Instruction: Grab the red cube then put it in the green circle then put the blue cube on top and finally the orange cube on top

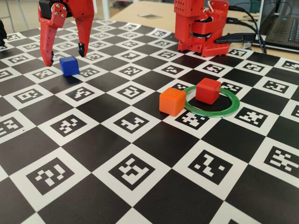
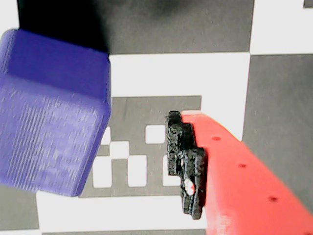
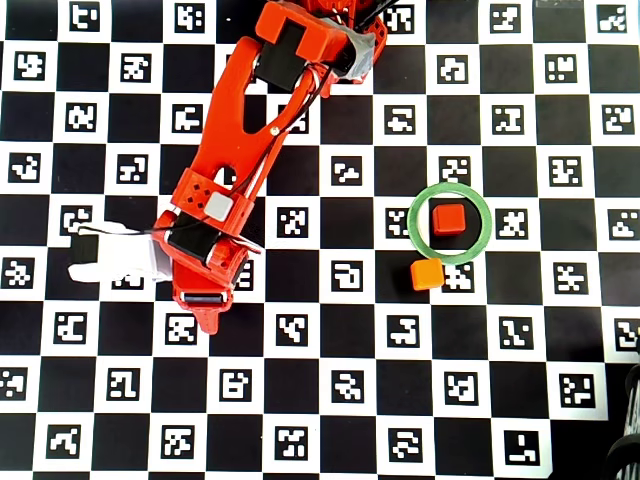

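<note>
Gripper: red two-finger gripper (image 1: 65, 54), jaws spread, straddling small deep-blue plastic cube (image 1: 69, 66).
Ring: thin green plastic ring (image 1: 232, 106) holds matte red cube (image 1: 208, 90).

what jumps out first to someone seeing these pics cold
The table is a black-and-white checkerboard of coded markers. The red plastic gripper hangs open astride the small deep-blue plastic cube at far left in the fixed view. At right, the small red cube sits inside the thin green plastic ring, the bright orange cube just outside.
</note>
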Available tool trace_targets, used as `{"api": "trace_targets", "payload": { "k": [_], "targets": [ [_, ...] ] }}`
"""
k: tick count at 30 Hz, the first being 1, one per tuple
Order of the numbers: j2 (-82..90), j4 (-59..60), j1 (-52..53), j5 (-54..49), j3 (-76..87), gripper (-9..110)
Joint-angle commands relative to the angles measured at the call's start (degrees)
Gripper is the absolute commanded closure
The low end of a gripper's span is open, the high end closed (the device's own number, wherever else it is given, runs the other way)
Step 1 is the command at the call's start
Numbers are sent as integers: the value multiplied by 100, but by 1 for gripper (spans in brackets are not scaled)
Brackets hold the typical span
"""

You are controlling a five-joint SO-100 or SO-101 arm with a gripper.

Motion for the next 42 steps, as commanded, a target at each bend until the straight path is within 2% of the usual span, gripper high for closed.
{"api": "trace_targets", "payload": {
  "k": [1, 24, 42],
  "targets": [
    [158, -193, 26, 18, -9, 62],
    [-18, -387, -202, 325, 18, 62],
    [-158, -325, -229, 1046, -237, 62]
  ]
}}
